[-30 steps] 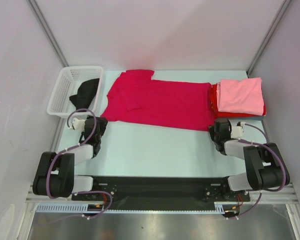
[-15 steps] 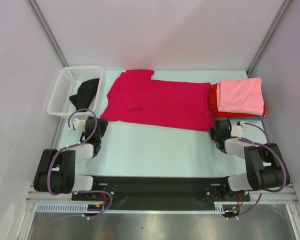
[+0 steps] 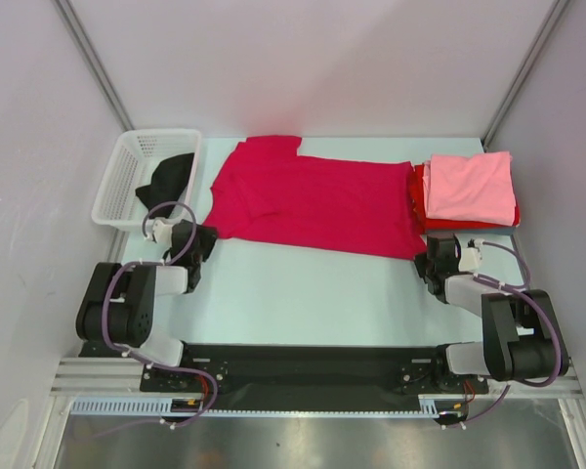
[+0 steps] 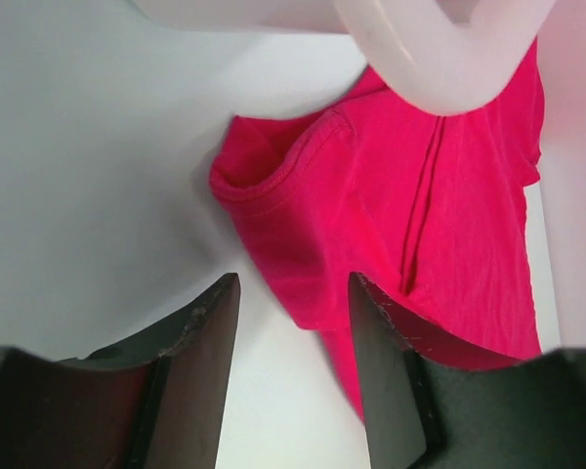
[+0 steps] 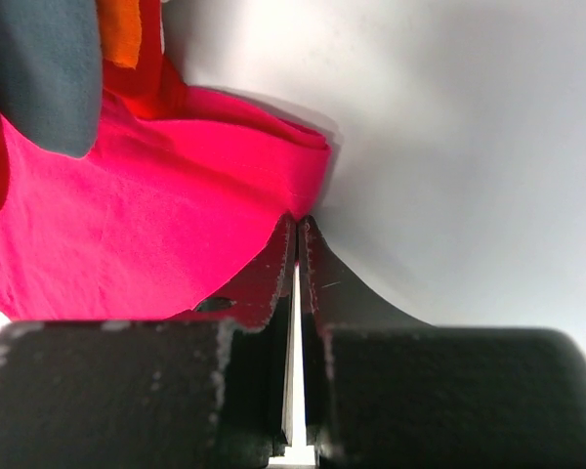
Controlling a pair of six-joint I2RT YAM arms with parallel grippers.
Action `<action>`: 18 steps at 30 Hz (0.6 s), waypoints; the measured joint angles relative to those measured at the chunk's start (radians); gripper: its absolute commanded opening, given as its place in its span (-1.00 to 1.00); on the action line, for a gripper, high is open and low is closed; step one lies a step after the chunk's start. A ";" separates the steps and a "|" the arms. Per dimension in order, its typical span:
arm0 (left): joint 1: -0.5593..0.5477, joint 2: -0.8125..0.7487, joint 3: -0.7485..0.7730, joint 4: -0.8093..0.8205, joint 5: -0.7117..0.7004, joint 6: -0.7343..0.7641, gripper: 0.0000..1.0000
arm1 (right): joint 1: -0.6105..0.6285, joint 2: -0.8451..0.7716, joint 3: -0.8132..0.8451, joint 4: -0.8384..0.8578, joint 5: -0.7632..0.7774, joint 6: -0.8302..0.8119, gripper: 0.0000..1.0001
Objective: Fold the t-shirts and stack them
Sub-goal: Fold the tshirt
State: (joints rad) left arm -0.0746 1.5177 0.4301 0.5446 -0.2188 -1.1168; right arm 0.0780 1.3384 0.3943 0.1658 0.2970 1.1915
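Starting the fold on the shirt [image 3: 313, 200], spread flat on the desk [image 3: 303, 283] just ahead of both pincers. With left pincer [image 4: 293, 283] open astride the sleeve edge; with right pincer [image 5: 298, 220] shut, tips at the hem corner, hold on cloth unclear. Next, probably: close left on the edge, confirm right's pinch, lift both together, carry forward. Folded stack [image 3: 467, 191] just beyond right pincer.

1. I can read no words, numbers, brands or signs in any of my three views.
2. The crimson t-shirt [image 3: 313, 200], the pink t-shirt [image 3: 469, 184] and the white basket [image 3: 117, 181] show plain surfaces, with no lettering I can make out.
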 measured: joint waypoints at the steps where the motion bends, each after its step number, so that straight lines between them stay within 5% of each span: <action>1: 0.000 0.013 0.005 0.006 0.003 0.000 0.04 | 0.000 0.000 0.000 0.000 0.000 0.000 -1.00; 6: -0.004 0.071 0.019 0.019 -0.002 -0.020 -0.33 | -0.002 0.000 -0.002 0.003 -0.007 0.000 -1.00; 9: -0.004 0.098 0.024 0.034 -0.022 -0.038 -0.96 | -0.002 -0.003 -0.002 0.003 -0.008 -0.004 -1.00; 18: -0.003 -0.001 0.039 -0.026 -0.065 -0.023 -0.99 | -0.006 -0.138 0.005 -0.079 -0.007 -0.053 -1.00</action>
State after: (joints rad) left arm -0.0772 1.5169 0.4694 0.5190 -0.2836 -1.1397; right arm 0.0723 1.1999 0.3996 0.0864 0.2901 1.1385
